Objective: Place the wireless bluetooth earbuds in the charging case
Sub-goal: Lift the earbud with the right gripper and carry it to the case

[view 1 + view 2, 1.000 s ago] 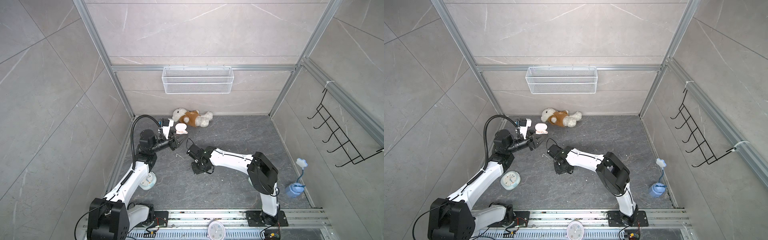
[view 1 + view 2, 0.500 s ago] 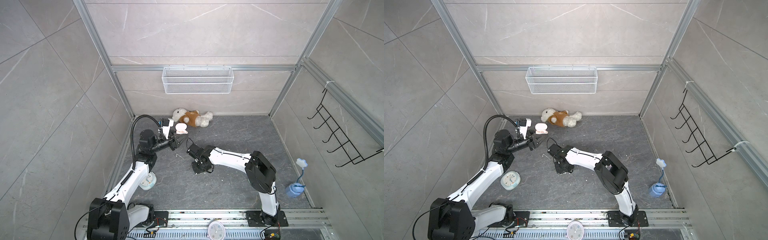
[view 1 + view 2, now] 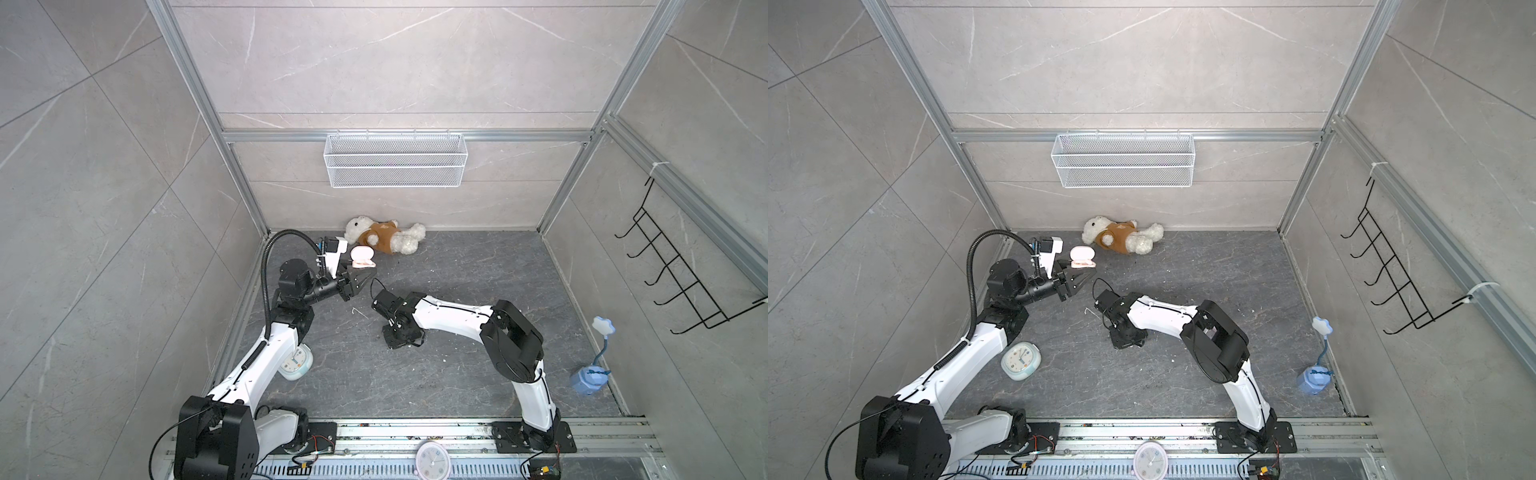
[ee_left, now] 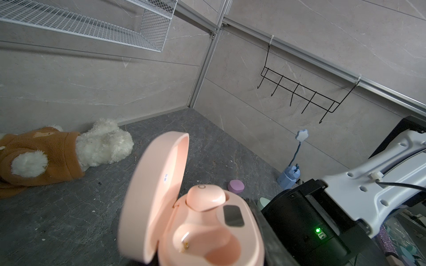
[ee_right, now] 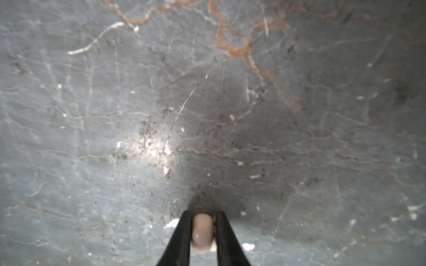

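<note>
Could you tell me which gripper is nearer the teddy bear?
Left. The left gripper holds the charging case in front of the teddy bear; the right gripper, pinching an earbud, is farther off, at the floor.

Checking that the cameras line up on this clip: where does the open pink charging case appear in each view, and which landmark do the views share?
Both top views: charging case left of centre, near the teddy bear's head.
Left wrist: lower middle, large, lid open.
Right wrist: not in it; only floor and a peach earbud in the right end effector.
Landmark: the teddy bear, in both top views and the left wrist view.
</note>
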`<control>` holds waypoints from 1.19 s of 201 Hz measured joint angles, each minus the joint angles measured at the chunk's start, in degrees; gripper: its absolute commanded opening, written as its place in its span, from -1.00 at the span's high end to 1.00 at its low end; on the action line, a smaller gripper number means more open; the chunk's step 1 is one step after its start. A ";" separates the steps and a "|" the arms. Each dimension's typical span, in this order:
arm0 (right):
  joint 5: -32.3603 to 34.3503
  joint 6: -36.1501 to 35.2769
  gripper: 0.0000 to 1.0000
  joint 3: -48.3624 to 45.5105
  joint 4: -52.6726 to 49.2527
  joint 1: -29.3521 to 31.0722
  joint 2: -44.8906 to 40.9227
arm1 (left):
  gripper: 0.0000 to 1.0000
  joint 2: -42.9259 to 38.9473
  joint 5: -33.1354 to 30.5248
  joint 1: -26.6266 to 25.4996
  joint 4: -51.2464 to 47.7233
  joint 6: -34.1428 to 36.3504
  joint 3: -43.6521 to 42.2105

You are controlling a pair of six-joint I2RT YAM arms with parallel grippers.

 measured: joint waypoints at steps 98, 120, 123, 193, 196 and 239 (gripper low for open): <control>0.00 -0.02 0.71 0.44 -0.42 -0.04 0.09 | 0.73 0.00 1.05 0.00 0.37 -0.70 0.00; -0.26 0.48 0.71 -1.27 -0.37 -0.07 -2.05 | 0.73 0.00 1.22 0.00 0.39 -0.92 0.00; -0.24 0.52 0.71 -1.70 -0.33 -0.11 -2.73 | 0.73 0.00 1.25 -0.02 0.39 -0.96 0.00; -2.97 4.13 0.71 -7.48 -0.39 -1.73 -22.97 | 0.73 -0.02 1.40 -1.77 0.37 -1.27 -0.15; -3.06 4.33 0.71 -7.56 -0.48 -1.75 -23.89 | 0.73 -0.04 1.40 -2.12 0.39 -1.25 -0.26; -4.92 6.56 0.72 -7.78 -0.85 -1.75 -36.46 | 0.72 -0.39 0.96 -7.32 0.87 -0.61 -2.19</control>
